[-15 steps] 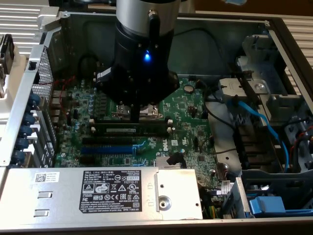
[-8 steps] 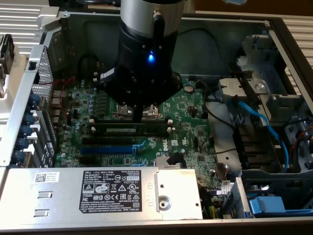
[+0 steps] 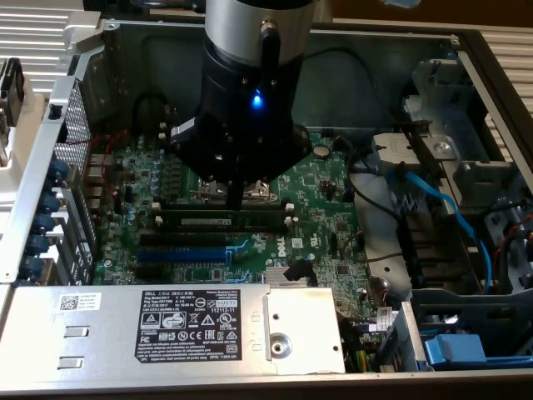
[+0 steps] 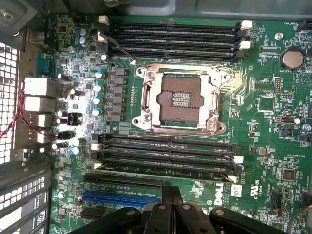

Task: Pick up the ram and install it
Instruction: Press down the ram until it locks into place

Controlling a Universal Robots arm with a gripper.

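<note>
Closed, empty fingers hover above the ram seated between white-clipped slots, chassis walls well apart

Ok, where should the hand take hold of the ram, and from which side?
Grip the ram mid-length on its top edge, pinching its two flat faces, coming straight down from above. It stands on edge among the black slots, so only that upper edge looks free.
</note>
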